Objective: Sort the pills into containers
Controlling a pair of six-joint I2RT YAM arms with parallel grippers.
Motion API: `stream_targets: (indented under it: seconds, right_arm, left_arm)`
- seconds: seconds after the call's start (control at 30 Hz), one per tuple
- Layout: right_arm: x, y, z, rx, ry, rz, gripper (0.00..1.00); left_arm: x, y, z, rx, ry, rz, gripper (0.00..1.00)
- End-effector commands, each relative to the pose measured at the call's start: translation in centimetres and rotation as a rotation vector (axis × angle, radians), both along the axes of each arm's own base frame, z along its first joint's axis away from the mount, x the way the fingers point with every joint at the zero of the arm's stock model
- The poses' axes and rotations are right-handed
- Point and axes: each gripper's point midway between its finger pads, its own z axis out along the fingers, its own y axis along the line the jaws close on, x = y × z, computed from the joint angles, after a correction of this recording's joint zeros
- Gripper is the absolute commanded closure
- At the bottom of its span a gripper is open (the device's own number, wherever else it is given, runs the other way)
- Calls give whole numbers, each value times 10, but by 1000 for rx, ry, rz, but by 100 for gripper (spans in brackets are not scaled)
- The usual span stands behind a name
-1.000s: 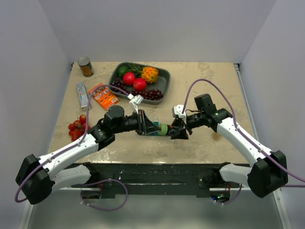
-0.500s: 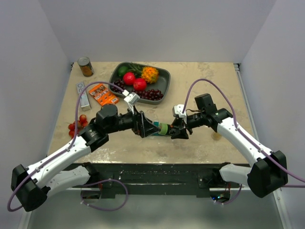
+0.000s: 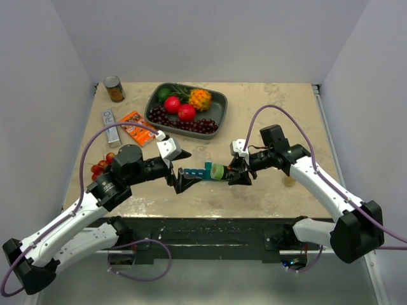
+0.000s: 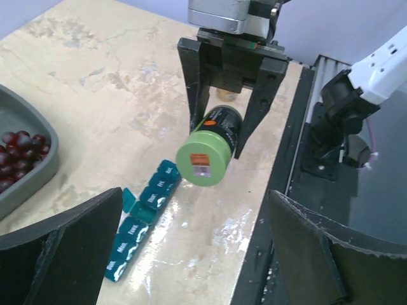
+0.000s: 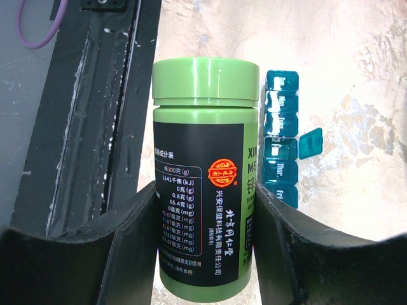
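Nearest, by the middle of the table's [image 3: 273, 108] front edge, the left hand [image 3: 180, 182] hangs with its fingers spread wide, gripping nothing. Just beside it the containers [image 4: 145, 219], a teal strip of lidded compartments, lie flat on the table with one lid [image 5: 310, 143] flipped open. Close by, the right hand [image 3: 236, 173] pinches a green bottle [image 5: 203, 171] by its body, held sideways, cap toward the left hand. Farther off, cherry tomatoes [image 3: 102, 166] sit by the left edge. Beyond them lies an orange packet [image 3: 137, 127]. A dark grey fruit tray [image 3: 218, 105] sits near the far edge, and a can [image 3: 114, 89] stands in the far left corner.
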Motion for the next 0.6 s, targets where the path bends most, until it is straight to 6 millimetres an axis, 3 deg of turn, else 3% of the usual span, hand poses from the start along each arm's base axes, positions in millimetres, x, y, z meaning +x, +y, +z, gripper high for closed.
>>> stream_targets:
  seconds: [0.0,0.13,0.2,0.23,0.57]
  right_arm:
    - [-3,3,17,52,-48,27,100]
    - [-4,2,17,54,-51,32,100]
    - [-5,2,17,54,-50,36,100]
    - [-5,3,17,57,-52,38,100]
    - [-6,3,16,57,-48,46,100]
  left_arm:
    - [17,1,19,19,-182,23,0]
    - [17,-6,19,24,-276,-28,0]
    - [10,-7,8,41,-331,-83,0]
    - [10,-9,18,7,-401,-92,0]
    - [4,-24,-17,76,-486,-245,0]
